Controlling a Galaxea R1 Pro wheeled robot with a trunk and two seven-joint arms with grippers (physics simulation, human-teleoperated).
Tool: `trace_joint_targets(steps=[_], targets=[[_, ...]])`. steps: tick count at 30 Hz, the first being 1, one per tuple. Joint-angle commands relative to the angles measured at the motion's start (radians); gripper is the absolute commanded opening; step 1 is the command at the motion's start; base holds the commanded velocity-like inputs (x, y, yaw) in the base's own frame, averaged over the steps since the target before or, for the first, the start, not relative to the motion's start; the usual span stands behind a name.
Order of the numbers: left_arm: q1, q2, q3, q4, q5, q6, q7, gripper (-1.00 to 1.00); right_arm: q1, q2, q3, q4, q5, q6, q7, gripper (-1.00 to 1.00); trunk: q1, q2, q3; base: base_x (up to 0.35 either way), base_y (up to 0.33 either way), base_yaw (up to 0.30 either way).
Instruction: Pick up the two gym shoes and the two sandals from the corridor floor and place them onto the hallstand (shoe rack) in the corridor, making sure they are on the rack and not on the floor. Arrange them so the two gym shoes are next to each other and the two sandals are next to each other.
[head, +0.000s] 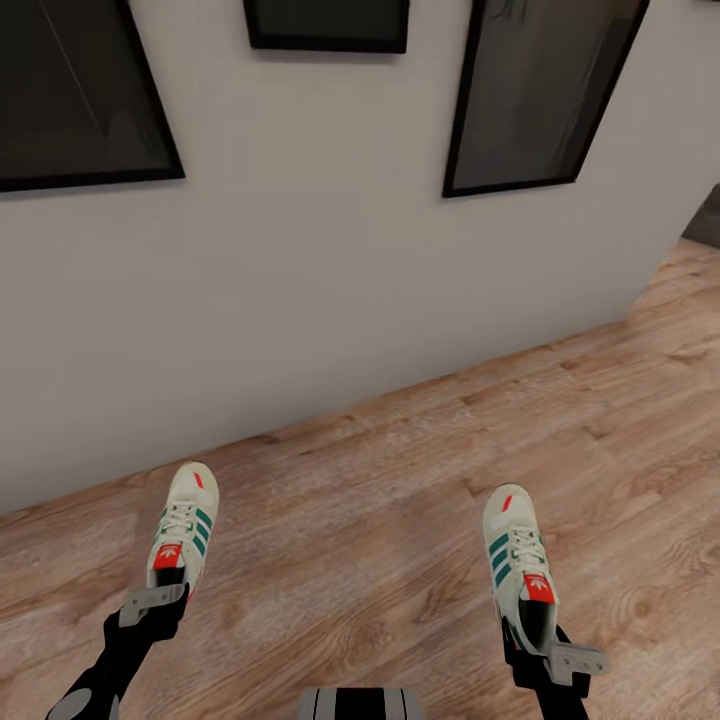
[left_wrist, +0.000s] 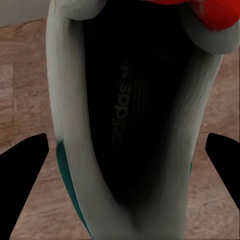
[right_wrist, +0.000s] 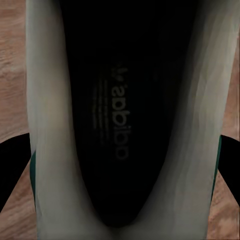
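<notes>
Cream-white green-striped gym shoes (head: 186, 530) (head: 518, 560) sit clamped at the heel in your left gripper (head: 152, 605) and right gripper (head: 562, 658); carry them level above the wood-plank floor (head: 400, 520).

Both gym shoes' (head: 183, 530) heels hidden by pincers, framed pictures (head: 75, 95) cropped

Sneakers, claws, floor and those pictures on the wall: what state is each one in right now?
Left sneaker: lifted off the floor, held at the heel, toe pointing to the wall.
Right sneaker: lifted too, held at the heel.
Left claw: shut on the left sneaker.
Right claw: shut on the right sneaker.
Wood floor: bare below the shoes.
Framed pictures: hanging, dark.
</notes>
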Motion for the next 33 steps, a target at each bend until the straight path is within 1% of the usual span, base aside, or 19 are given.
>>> trace_joint_targets(steps=[1,13,33], targets=[[-0.001,-0.001,0.005,0.000,-0.011,-0.006,-0.007,-1.00,-0.001,0.001,-0.005,0.001,0.010,-0.003,0.002,-1.00,-0.001,0.000,0.004,0.000,0.000,-0.269],[-0.001,-0.001,0.005,0.000,-0.011,-0.006,-0.007,-1.00,-0.001,0.002,-0.006,0.002,0.010,-0.003,0.001,-1.00,-0.006,0.003,0.056,0.000,0.000,-0.285],[-0.001,-0.001,0.005,0.000,-0.011,-0.006,-0.007,-1.00,-0.001,0.003,-0.006,0.004,0.010,-0.003,0.001,-1.00,-0.082,0.143,0.120,0.000,0.000,-0.293]])
